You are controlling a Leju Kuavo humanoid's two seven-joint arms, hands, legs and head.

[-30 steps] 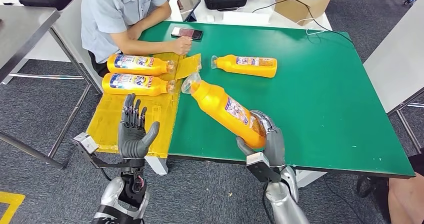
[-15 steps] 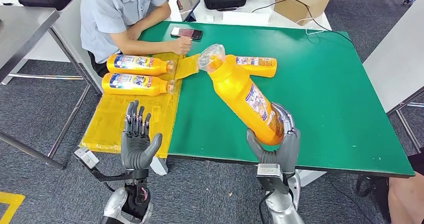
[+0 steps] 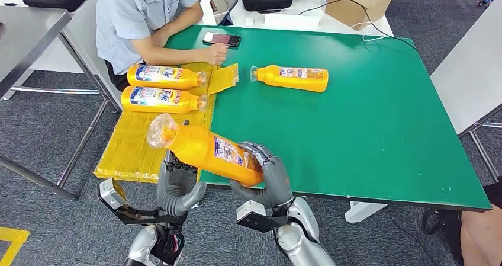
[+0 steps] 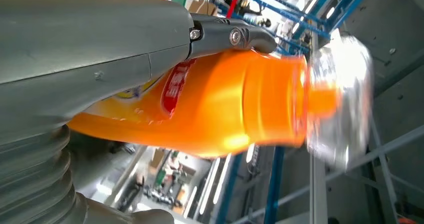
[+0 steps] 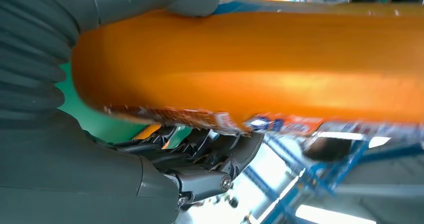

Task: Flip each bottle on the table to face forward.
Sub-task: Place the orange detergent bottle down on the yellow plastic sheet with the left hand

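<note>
A green desk (image 3: 367, 118) stands on grey carpet, with a yellow mat (image 3: 136, 141) laid over its left end. The right robot hand (image 3: 267, 177) wraps its fingers around the base of an orange bottle (image 3: 204, 149), holding it above the near left edge with its clear cap pointing left. The left robot hand (image 3: 177, 186) sits under the bottle with fingers spread (whether it touches, I cannot tell). Two bottles (image 3: 161, 87) lie on the mat, a fourth bottle (image 3: 293, 77) lies far off on the green. A person (image 3: 139, 17) sits at the far left.
</note>
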